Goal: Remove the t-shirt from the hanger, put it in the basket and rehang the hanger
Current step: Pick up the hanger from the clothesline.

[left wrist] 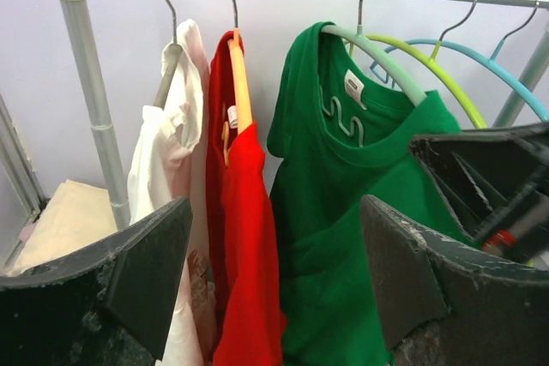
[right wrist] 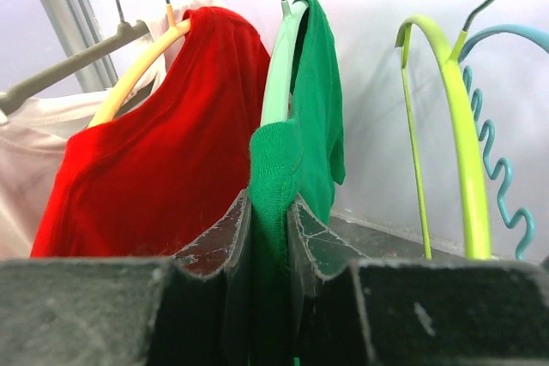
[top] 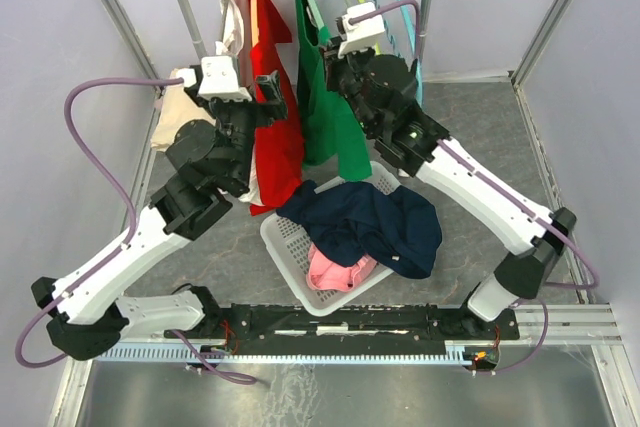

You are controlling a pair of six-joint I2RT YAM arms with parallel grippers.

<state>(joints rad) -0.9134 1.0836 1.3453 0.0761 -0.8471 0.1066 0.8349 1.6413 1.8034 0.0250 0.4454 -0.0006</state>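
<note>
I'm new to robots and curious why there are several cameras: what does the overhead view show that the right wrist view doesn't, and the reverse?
Only overhead: the left arm and right arm, and the basket holding a navy cloth and a pink cloth. Only right wrist: close up, the right jaws pinching a fold of the green shirt. Both: the green shirt, the red shirt beside it and the lime hanger.

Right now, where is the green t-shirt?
In the top view, the green t-shirt hangs mid-rail, between the red t-shirt on the left and an empty lime hanger; the right gripper pinches it.
</note>
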